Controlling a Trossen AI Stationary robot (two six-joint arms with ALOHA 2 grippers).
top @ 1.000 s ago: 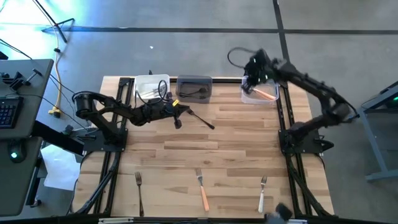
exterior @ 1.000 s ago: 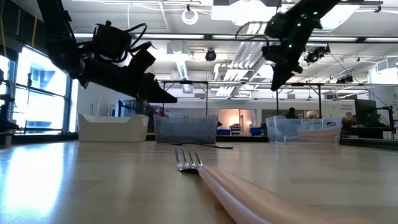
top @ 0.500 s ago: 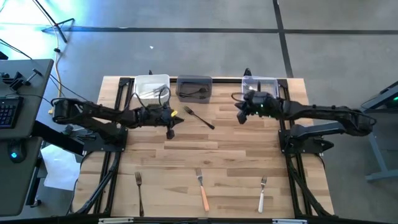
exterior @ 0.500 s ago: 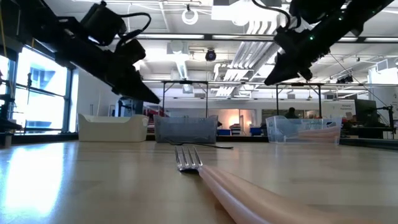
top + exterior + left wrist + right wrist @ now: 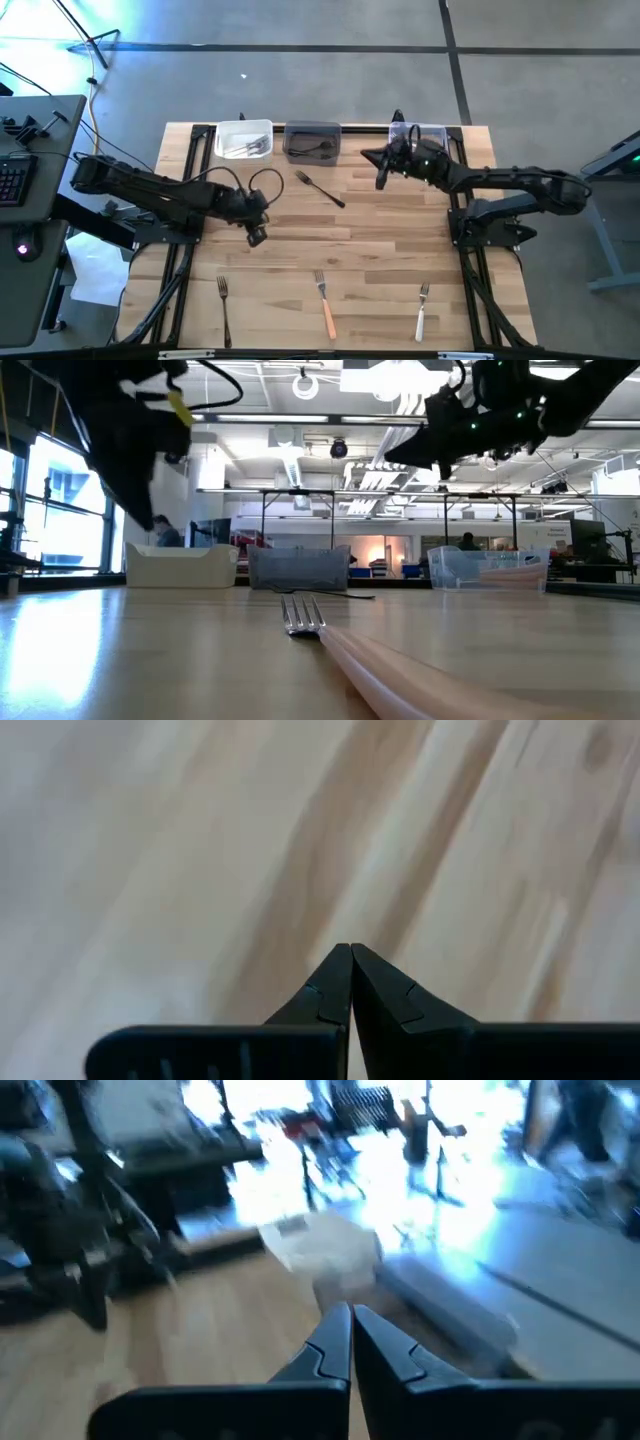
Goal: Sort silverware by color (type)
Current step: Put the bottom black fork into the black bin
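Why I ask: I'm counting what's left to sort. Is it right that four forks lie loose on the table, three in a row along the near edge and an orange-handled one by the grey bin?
Not quite. The high view shows four loose forks, but the one near the grey bin is the all-dark fork, not orange. The orange-handled fork lies mid-row at the near edge, between a dark fork and a white-handled fork.

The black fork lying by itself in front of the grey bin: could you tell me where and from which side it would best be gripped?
Probably at mid-handle, coming straight down from above. The black fork lies flat and diagonal on the table, tines toward the grey bin, with bare wood either side of its slim handle. Jaws would best close across the handle. The right gripper, shut and empty, is the nearer one.
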